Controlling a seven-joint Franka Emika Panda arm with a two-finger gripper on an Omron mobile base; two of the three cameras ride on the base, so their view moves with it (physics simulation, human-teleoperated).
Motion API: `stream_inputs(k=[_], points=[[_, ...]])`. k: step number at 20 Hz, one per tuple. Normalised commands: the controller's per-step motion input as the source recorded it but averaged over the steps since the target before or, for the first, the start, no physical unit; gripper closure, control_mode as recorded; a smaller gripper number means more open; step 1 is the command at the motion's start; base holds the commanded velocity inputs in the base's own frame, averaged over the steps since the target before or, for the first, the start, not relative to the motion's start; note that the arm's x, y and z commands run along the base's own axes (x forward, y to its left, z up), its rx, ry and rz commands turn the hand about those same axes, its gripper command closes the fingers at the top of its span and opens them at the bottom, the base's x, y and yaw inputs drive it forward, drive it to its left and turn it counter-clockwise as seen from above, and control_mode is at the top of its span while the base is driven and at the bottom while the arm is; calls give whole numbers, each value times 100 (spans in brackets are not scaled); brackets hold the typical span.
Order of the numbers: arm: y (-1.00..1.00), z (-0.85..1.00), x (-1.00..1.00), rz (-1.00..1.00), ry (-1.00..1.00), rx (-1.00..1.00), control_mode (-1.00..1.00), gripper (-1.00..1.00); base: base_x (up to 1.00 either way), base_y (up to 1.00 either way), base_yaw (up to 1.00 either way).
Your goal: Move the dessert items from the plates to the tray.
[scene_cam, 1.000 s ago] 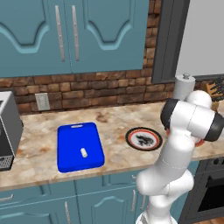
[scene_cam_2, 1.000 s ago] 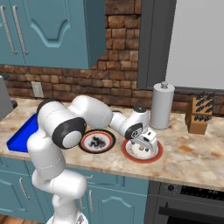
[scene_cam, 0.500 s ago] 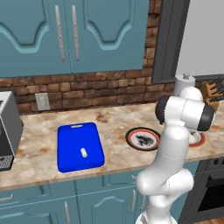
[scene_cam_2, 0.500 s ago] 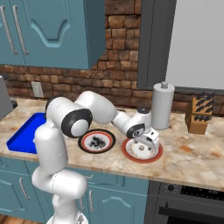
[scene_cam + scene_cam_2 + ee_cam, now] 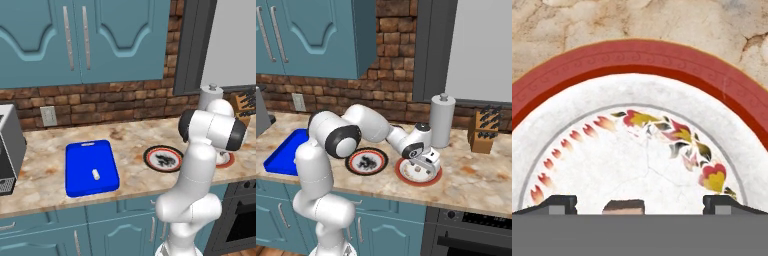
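Counter: mottled beige stone counter [image 5: 130, 142] carries all items.
Tray: flat blue rectangular tray [image 5: 91, 167] holds one pale lump [image 5: 96, 174].
Claw: claw [image 5: 639, 202] fingers apart, low over red-rimmed white plate [image 5: 418, 171], likely to straddle its dessert.

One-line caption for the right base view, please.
Gripper lowered over the red-rimmed plate, beside the black-rimmed plate; blue tray far left.

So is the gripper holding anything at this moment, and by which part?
Nothing held. The gripper is open, low over the red-rimmed plate, with a small brown dessert item between its fingertips, not yet clamped.
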Motion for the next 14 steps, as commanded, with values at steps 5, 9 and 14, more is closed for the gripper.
stream_inputs(k=[5, 9, 14], points=[[15, -9, 0, 0, 0, 0, -100, -100, 0, 0, 0], [0, -9, 0, 0, 0, 0, -100, -100, 0, 0, 0], [0, -8, 0, 0, 0, 0, -100, -100, 0, 0, 0]])
